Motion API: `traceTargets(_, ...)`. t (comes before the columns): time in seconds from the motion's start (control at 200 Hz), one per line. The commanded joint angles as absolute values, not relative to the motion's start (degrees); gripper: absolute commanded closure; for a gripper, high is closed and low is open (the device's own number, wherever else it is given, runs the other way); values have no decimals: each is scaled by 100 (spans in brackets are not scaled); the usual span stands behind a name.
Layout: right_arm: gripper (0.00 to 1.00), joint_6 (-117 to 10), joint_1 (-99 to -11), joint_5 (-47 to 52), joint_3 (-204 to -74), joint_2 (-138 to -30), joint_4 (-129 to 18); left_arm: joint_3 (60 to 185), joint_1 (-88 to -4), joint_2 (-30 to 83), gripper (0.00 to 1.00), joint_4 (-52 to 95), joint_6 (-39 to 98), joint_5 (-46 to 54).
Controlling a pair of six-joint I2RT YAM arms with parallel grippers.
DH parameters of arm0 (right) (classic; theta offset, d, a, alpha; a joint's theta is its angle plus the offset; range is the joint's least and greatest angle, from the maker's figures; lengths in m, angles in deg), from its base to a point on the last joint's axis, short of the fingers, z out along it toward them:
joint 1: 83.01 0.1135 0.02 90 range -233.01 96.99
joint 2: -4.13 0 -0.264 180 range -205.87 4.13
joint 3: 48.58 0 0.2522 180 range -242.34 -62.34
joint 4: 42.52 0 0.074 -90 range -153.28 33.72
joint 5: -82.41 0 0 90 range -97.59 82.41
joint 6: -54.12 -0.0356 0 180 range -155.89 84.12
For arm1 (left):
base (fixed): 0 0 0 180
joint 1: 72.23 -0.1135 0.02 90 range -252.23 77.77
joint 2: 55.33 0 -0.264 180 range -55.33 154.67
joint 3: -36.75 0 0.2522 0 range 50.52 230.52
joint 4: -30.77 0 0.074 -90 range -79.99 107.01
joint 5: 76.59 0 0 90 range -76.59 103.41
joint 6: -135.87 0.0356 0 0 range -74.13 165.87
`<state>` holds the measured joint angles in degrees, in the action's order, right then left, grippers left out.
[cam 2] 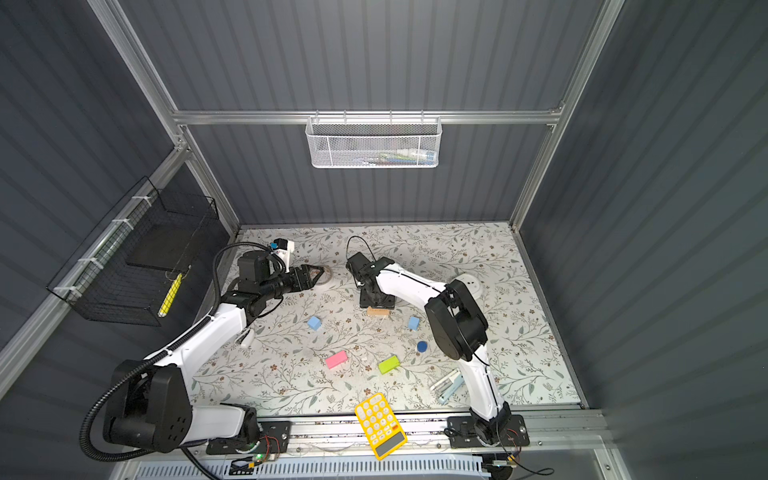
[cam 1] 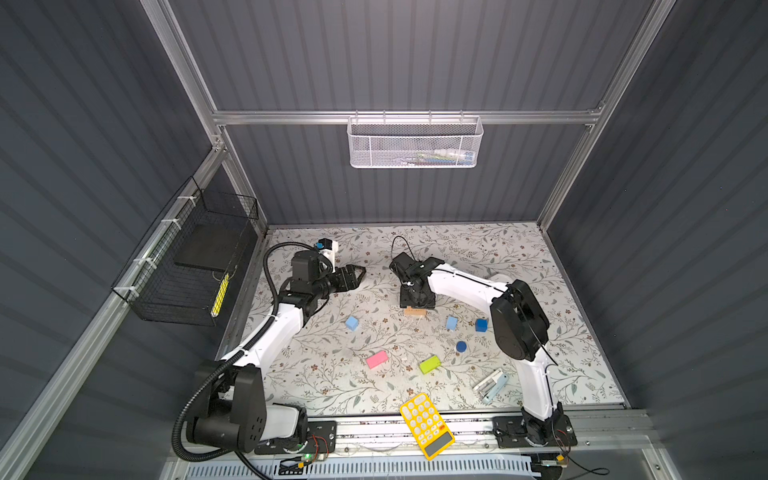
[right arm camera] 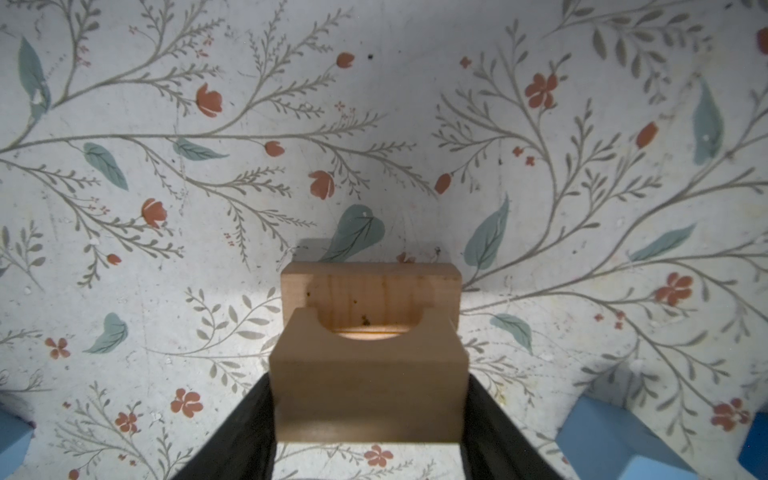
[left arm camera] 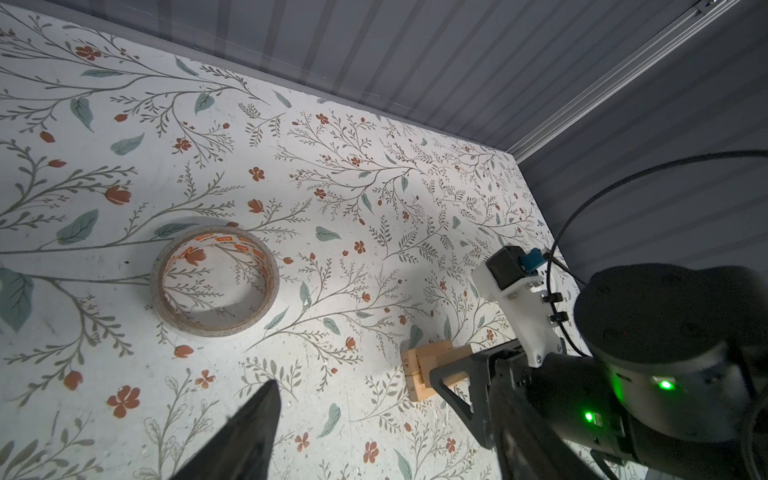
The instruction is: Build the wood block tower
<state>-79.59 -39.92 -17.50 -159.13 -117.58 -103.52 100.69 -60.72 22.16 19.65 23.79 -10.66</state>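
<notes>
Tan notched block (right arm camera: 368,386): clamped at its two sides between the jaws of my right gripper (right arm camera: 368,376), which stand partly apart around it.
Tan base block (right arm camera: 370,286): flat near the middle of the floral mat (cam 1: 540,270), directly under the piece I hold. I cannot tell whether the two touch.
Left gripper (cam 1: 358,277): at 10 o'clock from the base block in both top views, jaws spread wide with nothing between them, close by a tape roll (left arm camera: 216,328).
Light-blue cube (cam 1: 352,323): at 9 o'clock from the base block.
Second light-blue cube (cam 1: 451,323): at 3 o'clock, with the dark-blue cube (cam 1: 481,325) near it, farther out.
Dark-blue cylinder (cam 1: 461,346): at 4 o'clock.
Pink bar (cam 1: 377,360): at 7 o'clock, lying flat.
Lime-green bar (cam 1: 429,364): at 6 o'clock, lying flat, apart from the pink one.
Yellow calculator (cam 1: 427,424): farther out at 6 o'clock, across the mat's near edge.
Stapler (cam 1: 491,385): at 5 o'clock.
</notes>
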Motion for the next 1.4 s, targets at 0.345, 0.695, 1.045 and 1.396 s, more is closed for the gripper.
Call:
traceTargets(0.345,62,-8019,-3933,-1822,-16050,-11977,-10466,10082,-6122,2245,21,1912,2509,-1145)
traceTargets(0.695,55,-8018,-3933,-1897,-16058,-11944,-10497,10087,-6124,2262,21,1921,2502,-1139)
traceTargets(1.045,54,-8001,-3937,-1974,-16050,-11909,-10534,10089,-6124,2262,21,1903,2513,-1150)
traceTargets(1.396,41,-8010,-3933,-1929,-16034,-11896,-10513,10088,-6123,2254,21,1890,2513,-1155)
